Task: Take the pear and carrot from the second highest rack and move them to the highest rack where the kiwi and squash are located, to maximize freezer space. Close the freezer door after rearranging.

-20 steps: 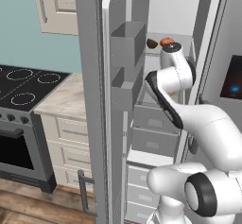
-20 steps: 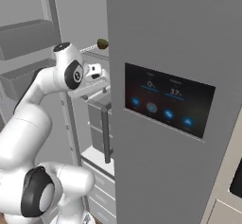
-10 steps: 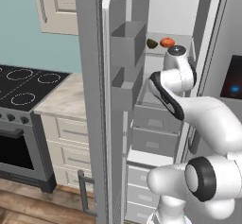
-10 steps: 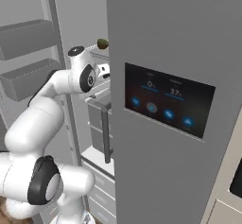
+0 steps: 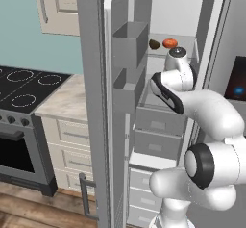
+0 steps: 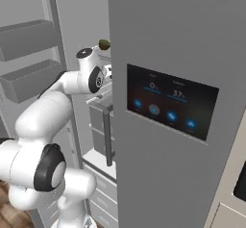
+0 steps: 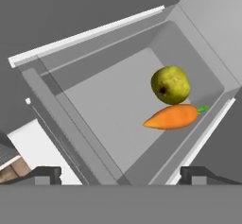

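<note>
In the hand view a yellow-green pear (image 7: 170,85) and an orange carrot (image 7: 172,116) lie touching on the grey second highest rack (image 7: 104,109), toward its right wall. My gripper (image 7: 120,175) is open, its two dark fingertips (image 7: 45,173) spread wide, short of the rack's front edge, and nothing is between them. In the left base view the brown kiwi (image 5: 154,44) and orange squash (image 5: 169,43) rest on the highest rack (image 5: 185,50), just above my arm's wrist. The kiwi (image 6: 104,43) also peeks out in the right base view.
The freezer door (image 5: 120,107) stands open at the left, with bins on its inside. Grey drawers (image 5: 156,126) sit below the racks. The shut fridge door with a display panel (image 6: 168,107) is on the right. A stove (image 5: 24,87) and counter (image 5: 65,104) lie further left.
My arm has reached further into the freezer, with the wrist now close under the highest rack. The gripper stays open.
</note>
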Robot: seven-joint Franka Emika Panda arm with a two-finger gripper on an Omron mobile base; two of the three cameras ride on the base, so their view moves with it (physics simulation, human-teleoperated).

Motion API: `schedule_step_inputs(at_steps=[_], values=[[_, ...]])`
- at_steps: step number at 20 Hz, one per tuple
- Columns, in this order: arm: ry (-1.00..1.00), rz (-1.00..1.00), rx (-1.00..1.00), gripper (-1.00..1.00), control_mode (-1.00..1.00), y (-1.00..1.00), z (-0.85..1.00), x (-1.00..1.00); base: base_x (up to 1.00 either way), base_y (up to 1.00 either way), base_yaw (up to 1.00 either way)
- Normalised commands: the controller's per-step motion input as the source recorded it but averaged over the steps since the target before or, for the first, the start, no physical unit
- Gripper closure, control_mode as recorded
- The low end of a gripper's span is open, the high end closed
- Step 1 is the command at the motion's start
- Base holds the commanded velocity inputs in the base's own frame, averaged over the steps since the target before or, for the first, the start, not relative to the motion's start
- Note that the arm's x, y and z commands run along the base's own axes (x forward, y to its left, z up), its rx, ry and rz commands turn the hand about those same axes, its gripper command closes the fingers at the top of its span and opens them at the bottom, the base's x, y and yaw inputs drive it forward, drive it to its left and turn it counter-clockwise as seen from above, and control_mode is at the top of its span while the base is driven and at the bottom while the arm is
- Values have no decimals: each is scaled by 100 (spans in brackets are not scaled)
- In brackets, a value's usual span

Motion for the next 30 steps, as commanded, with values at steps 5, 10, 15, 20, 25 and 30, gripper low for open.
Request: schedule_step_inputs(at_steps=[5,10,15,20,25,30], values=[[0,0,0,-100,-100,-10,-10,25,0,0,0],[0,0,0,-100,-100,-12,-21,32,0,0,0],[0,0,0,-100,-100,-11,-20,32,0,0,0],[-1,0,0,-100,-100,-11,-12,30,0,0,0],[-5,0,0,-100,-100,-12,-5,31,0,0,0],[0,0,0,-100,-100,-10,-5,34,0,0,0]])
